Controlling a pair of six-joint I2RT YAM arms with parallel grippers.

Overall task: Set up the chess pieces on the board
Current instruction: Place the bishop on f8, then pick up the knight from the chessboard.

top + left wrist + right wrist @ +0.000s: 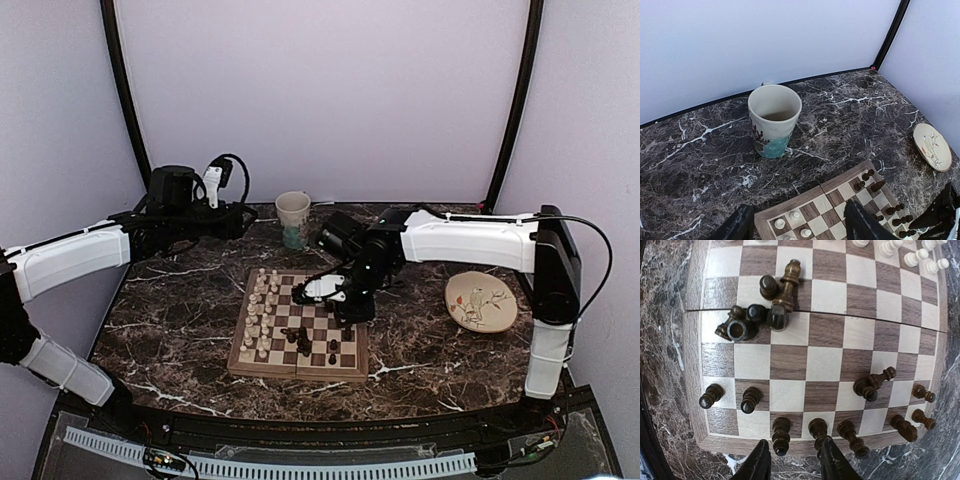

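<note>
Over the dark side of the board (825, 365), the right gripper (794, 444) is hovering with its jaws parted and nothing between them. Its fingers are framing the edge row where dark chess pieces (781, 432) are standing. Near the centre seam a heap of toppled dark pieces (757, 315) is lying in a tangle, apparently awaiting placement.

To do this step well, the gripper is probably needing to descend upright on a single piece at the heap's rim. It should be closing on the stem rather than the base, since the neighbours are touching and a sideways sweep is risking a scatter into the standing rows.

The pieces are showing as small, glossy, turned brown wood, and one near the second rank is leaning on another. Cream pieces (262, 312) are filling two ranks on the opposite side. The board is resting in the middle of the desk (170, 310). The left gripper (799, 207) is hanging open and empty near a cup (774, 117).
</note>
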